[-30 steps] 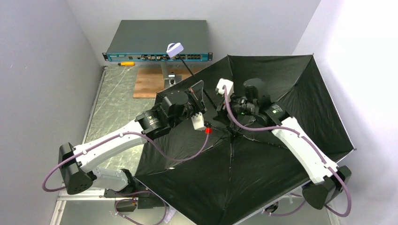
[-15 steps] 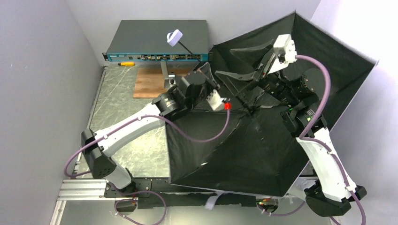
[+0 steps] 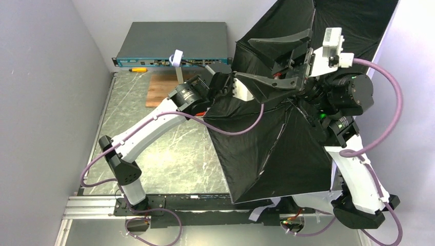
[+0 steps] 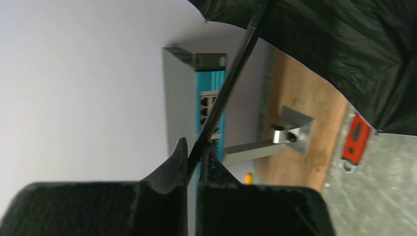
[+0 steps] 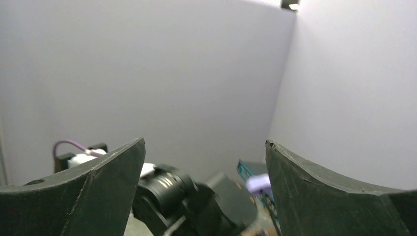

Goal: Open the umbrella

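Note:
The umbrella's canopy [image 3: 277, 148] stands spread open on the right side of the table, its black lining and ribs facing the camera. Its thin black shaft [image 4: 231, 83] runs back-left to the lilac knob handle [image 3: 177, 57], raised in front of the rack unit. My left gripper [image 4: 195, 153] is shut on the shaft; in the top view the left gripper [image 3: 221, 83] sits at the canopy's left edge. My right gripper [image 3: 274, 64] is open, high over the canopy's hub, holding nothing. In the right wrist view the right gripper [image 5: 204, 167] frames the left arm and the handle [image 5: 258, 183].
A dark rack unit with a teal front [image 3: 172, 43] lies at the back. In front of it a wooden board [image 3: 161, 89] carries a metal post [image 4: 285, 132]. A red-handled tool [image 4: 355, 140] lies by the board. Grey walls close in left and right.
The canopy has swung up and to the right. My right gripper has opened wide and risen. The left arm has stretched further back, and the handle has shifted left.

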You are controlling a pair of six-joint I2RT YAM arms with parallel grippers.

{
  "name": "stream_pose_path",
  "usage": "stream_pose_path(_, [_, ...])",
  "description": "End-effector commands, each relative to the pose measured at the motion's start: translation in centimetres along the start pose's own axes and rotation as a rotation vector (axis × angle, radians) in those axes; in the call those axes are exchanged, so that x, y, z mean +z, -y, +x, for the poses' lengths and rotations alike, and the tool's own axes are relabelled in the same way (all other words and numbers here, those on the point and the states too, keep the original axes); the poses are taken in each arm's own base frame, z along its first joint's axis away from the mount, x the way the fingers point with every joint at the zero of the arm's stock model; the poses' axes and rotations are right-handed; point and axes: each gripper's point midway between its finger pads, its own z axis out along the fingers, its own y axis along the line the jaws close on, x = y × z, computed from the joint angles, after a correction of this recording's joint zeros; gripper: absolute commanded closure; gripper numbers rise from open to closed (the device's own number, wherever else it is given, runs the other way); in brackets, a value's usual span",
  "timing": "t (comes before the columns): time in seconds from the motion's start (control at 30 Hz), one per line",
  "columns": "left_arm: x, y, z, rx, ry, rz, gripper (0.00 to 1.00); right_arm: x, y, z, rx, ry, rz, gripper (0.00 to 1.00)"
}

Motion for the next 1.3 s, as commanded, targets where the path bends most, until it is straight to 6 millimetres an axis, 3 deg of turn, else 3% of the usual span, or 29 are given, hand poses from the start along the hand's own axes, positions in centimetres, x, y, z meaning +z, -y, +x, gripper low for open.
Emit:
stream_pose_path(0.0, [-1.0, -3.2, -2.1, -0.416, 0.144, -0.105, 1.00, 1.1, -3.3, -4.9, -0.095, 0.142, -0.140, 0.07])
stream_pose_path(0.23, [-0.8, -5.1, -3.2, -0.537, 0.220, -0.139, 1.00, 2.5, -3.9, -4.2, -0.190, 0.164, -0.232, 0.05])
stream_pose_path(0.37, [0.2, -5.7, -3.3, -0.595, 0.224, -0.170, 1.00, 3.4, -3.4, -1.6, -0.243, 0.117, -0.251, 0.06])
stream_pose_path(0.5, [1.2, -5.9, -2.2, -0.650, 0.254, -0.214, 1.00, 3.4, -5.4, -0.2, -0.384, 0.106, -0.340, 0.07])
stream_pose_path(0.6, [2.4, -5.4, -1.1, -0.673, 0.260, -0.221, 1.00, 3.7, -5.9, -2.4, -0.392, 0.162, -0.306, 0.06])
stream_pose_path(0.77, [5.1, -3.5, 1.4, -0.653, 0.195, -0.211, 1.00, 3.3, -5.4, -7.9, -0.410, 0.267, -0.214, 0.04])
stream_pose_path(0.83, [6.5, -2.6, 2.3, -0.686, 0.159, -0.172, 1.00, 3.1, -5.5, -8.6, -0.418, 0.261, -0.213, 0.03])
stream_pose_path(1.0, [9.4, -1.3, 2.5, -0.712, 0.110, -0.129, 1.00, 2.8, -6.2, -9.8, -0.458, 0.279, -0.238, 0.03])
stream_pose_path(1.1, [10.8, -0.6, 2.3, -0.800, 0.106, -0.075, 1.00, 3.0, -6.7, -8.1, -0.386, 0.241, -0.283, 0.05])
stream_pose_path(1.17, [11.2, -0.5, 2.3, -0.880, 0.115, -0.045, 1.00, 3.5, -6.7, -5.3, -0.269, 0.173, -0.290, 0.10])
stream_pose_path(1.27, [10.3, -1.5, 1.0, -1.000, 0.219, 0.009, 1.00, 2.9, -7.3, 0.3, -0.236, 0.044, -0.344, 0.30])
